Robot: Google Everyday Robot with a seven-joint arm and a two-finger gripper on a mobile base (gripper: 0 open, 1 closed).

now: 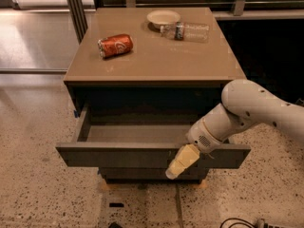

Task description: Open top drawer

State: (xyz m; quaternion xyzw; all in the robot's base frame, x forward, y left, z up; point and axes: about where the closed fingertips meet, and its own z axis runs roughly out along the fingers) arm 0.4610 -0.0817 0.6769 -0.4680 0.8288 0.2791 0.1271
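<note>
The top drawer (114,156) stands pulled out from the cabinet, its dark grey-brown front facing me and its shallow grey tray (137,133) open to view and bare. My gripper (179,163) hangs at the end of the white arm (247,110) that reaches in from the right. Its pale fingers (183,159) lie against the drawer front right of centre, pointing down and to the left. Narrower dark drawer fronts (152,174) show below the open drawer.
On the tan cabinet top (156,61) lie a red soda can (115,45) on its side, a pale bowl (163,18) and a clear plastic bottle (186,31) on its side. Speckled floor surrounds the cabinet. A dark railing stands behind.
</note>
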